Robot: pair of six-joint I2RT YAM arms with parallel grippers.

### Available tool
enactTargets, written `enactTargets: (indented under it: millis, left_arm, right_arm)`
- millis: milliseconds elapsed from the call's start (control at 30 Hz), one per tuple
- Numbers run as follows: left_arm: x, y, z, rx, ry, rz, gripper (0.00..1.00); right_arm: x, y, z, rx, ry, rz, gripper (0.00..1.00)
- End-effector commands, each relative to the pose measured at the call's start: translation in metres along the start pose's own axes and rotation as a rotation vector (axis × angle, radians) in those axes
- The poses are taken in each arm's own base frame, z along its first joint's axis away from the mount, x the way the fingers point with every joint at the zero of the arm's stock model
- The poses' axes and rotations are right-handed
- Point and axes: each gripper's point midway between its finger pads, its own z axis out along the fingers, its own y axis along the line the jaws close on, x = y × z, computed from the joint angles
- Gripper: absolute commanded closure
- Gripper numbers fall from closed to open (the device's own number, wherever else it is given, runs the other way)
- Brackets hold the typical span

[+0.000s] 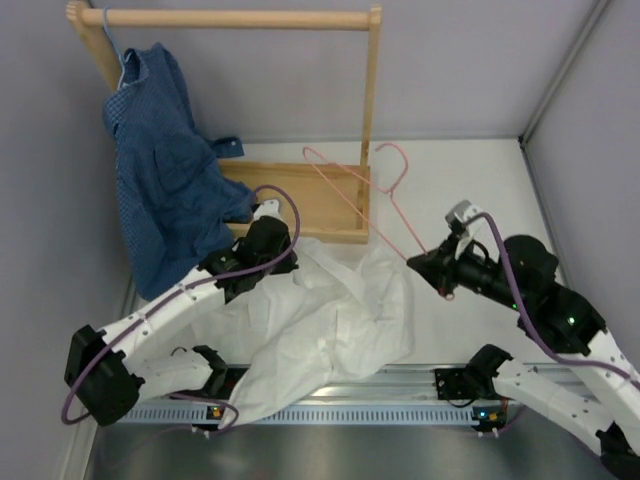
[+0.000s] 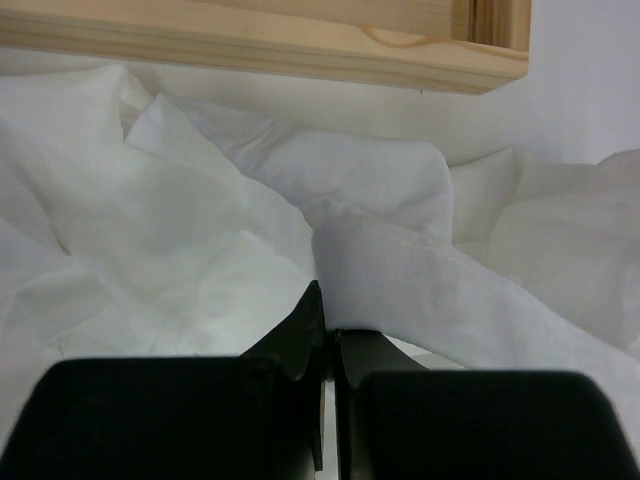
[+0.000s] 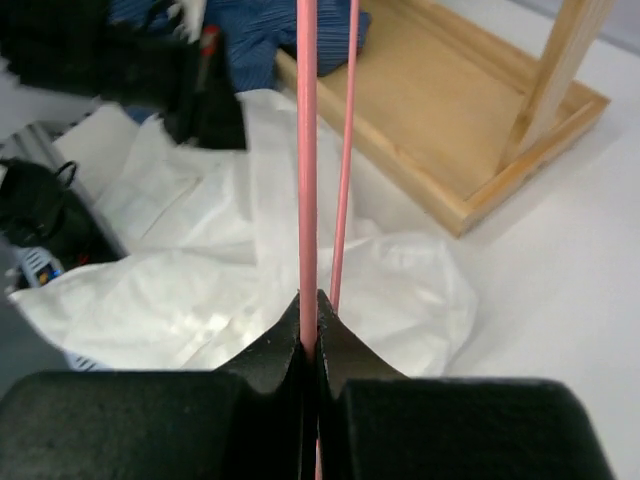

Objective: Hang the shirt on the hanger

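Note:
The white shirt [image 1: 330, 320] lies crumpled on the table between the arms, in front of the wooden rack base. My left gripper [image 1: 262, 226] is at its far left edge, shut on a fold of the white fabric [image 2: 390, 275]. The pink wire hanger [image 1: 352, 195] stands tilted over the rack base's right end, its hook [image 1: 398, 160] toward the back. My right gripper [image 1: 418, 262] is shut on the hanger's near corner; the pink wire [image 3: 307, 180] runs straight up from between my fingers [image 3: 345, 345], above the shirt [image 3: 250, 280].
A wooden clothes rack [image 1: 240, 18] with a tray base [image 1: 310, 200] stands at the back. A blue checked shirt [image 1: 165, 170] hangs from its rail on a pale blue hanger [image 1: 108, 30]. Grey walls close in left, back and right.

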Motion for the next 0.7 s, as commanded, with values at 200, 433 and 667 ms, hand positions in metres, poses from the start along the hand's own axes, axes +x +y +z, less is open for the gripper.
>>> enactTargets:
  millis: [200, 433, 667]
  left_arm:
    - [-0.033, -0.022, 0.024, 0.112, 0.11, 0.002, 1.0]
    - [-0.048, -0.018, 0.039, 0.071, 0.102, -0.042, 1.0]
    - [-0.058, -0.026, 0.047, 0.072, 0.097, -0.05, 1.0]
  right_arm:
    - [0.099, 0.053, -0.079, -0.244, 0.151, 0.205, 1.0]
    - [0.133, 0.047, -0.097, -0.19, 0.218, 0.245, 1.0]
    - [0.138, 0.049, -0.088, -0.199, 0.292, 0.266, 1.0]
